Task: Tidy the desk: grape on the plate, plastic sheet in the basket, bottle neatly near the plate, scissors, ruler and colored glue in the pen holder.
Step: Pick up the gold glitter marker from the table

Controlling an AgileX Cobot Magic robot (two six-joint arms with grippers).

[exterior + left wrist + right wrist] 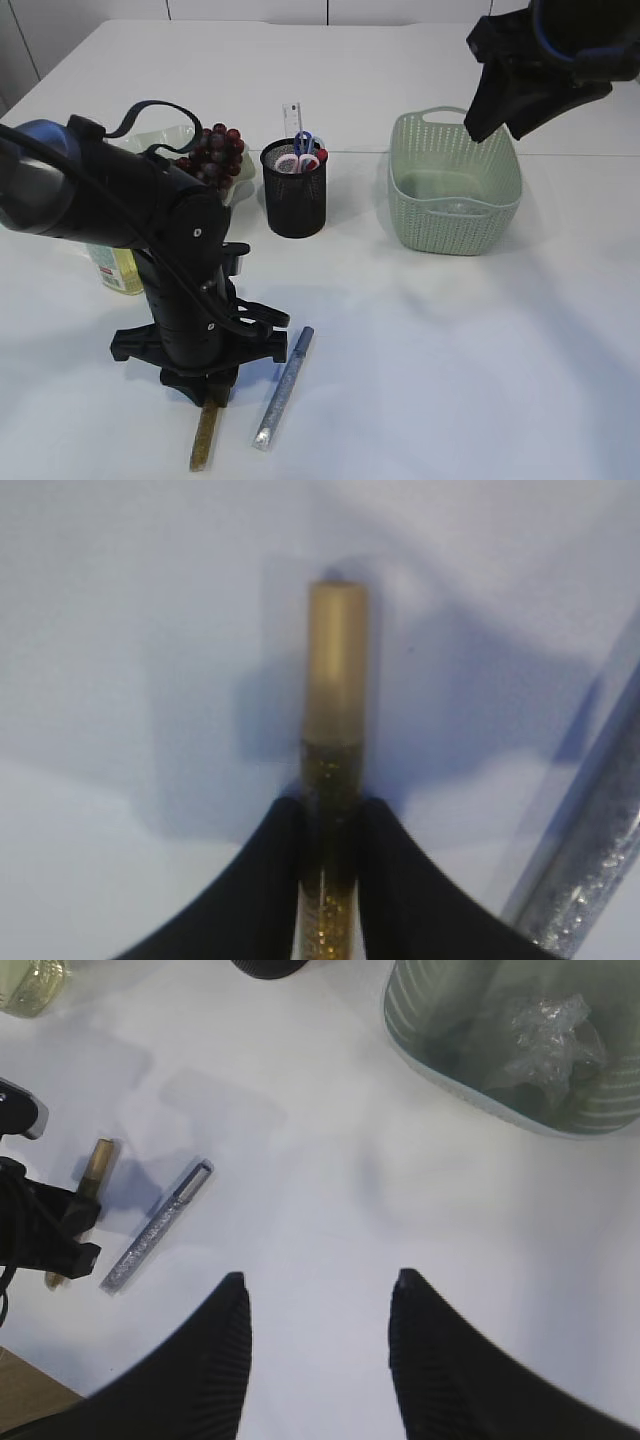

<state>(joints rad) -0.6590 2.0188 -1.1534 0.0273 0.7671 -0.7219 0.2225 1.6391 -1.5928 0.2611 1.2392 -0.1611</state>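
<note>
My left gripper is down at the table near the front, shut on the gold glitter glue tube, whose end sticks out toward me. A silver glitter glue tube lies just to its right, also in the left wrist view and the right wrist view. My right gripper is open and empty, held high above the green basket. The crumpled plastic sheet lies in the basket. The grapes sit on the plate. Scissors and ruler stand in the black mesh pen holder. The bottle stands behind my left arm, mostly hidden.
The table's front edge is close to the glue tubes. White table surface lies between the silver tube and the basket.
</note>
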